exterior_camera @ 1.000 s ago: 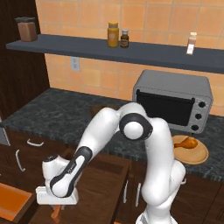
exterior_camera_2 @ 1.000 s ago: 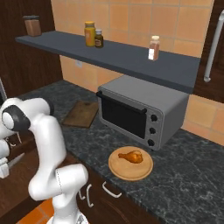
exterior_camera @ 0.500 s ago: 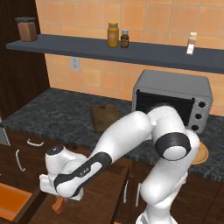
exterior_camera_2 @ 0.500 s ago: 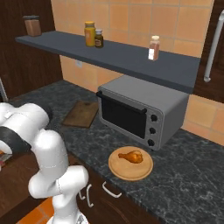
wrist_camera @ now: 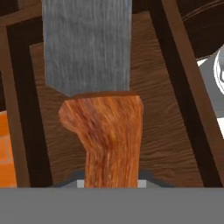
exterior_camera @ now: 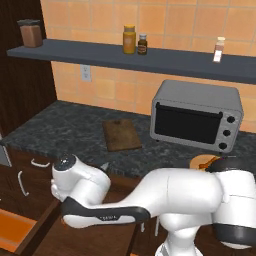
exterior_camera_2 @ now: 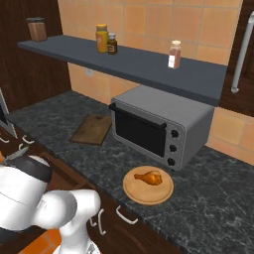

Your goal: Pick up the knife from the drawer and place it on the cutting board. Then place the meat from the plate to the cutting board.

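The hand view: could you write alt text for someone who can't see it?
Close-up of a small knife with an orange wooden handle and a grey blade, its handle running down to the gripper at the frame's bottom. Behind it lies the brown wooden bottom of a dark drawer.

Small knife [wrist_camera: 103, 109]: streaky orange-brown wood-grain handle, brushed silver-grey blade. Wide shallow wooden drawer [wrist_camera: 170, 127] under it: dark brown, grainy. Flat rectangular wooden cutting board [exterior_camera: 121, 134]: dark brown. Drumstick-shaped meat [exterior_camera_2: 149, 177]: orange-brown, on round light tan wooden plate [exterior_camera_2: 135, 191] with slightly darker rim. Boxy toaster oven [exterior_camera_2: 159, 125]: silver-grey, black door. Stone counter [exterior_camera: 65, 127]: black-grey speckle. Tiled wall [exterior_camera: 165, 17]: orange.
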Controlling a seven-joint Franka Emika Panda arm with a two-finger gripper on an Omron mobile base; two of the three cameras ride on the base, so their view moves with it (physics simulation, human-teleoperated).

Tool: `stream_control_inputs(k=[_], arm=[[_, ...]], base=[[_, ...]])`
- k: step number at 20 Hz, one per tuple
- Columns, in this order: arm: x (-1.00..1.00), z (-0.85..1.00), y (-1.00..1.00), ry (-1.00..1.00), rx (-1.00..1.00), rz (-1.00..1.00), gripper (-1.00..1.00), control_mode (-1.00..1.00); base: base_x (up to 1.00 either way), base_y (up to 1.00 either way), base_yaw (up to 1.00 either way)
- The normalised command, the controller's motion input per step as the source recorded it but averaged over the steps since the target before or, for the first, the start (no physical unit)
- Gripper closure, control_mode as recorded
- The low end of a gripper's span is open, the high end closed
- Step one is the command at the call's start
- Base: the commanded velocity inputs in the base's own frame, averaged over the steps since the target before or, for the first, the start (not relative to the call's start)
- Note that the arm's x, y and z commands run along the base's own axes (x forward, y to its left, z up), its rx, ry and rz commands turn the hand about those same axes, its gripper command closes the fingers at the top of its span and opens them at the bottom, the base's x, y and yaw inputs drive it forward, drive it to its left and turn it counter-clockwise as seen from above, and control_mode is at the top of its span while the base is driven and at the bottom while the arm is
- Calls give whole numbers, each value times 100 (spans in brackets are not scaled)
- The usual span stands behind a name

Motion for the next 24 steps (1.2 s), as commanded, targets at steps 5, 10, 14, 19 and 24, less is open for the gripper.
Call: stream_control_inputs(k=[5,10,14,19,24], arm=[[50,48,-39,-2,0,-5,100,-100],[88,9,-53,0,0,1,100,-100],[99,0,-39,0,0,2,100,-100],[97,1,-14,5,0,6,100,-100],[76,0,-29,0,0,16,100,-100]], base=[[0,0,0],[0,0,0],[0,0,0],[0,0,0],[0,0,0]])
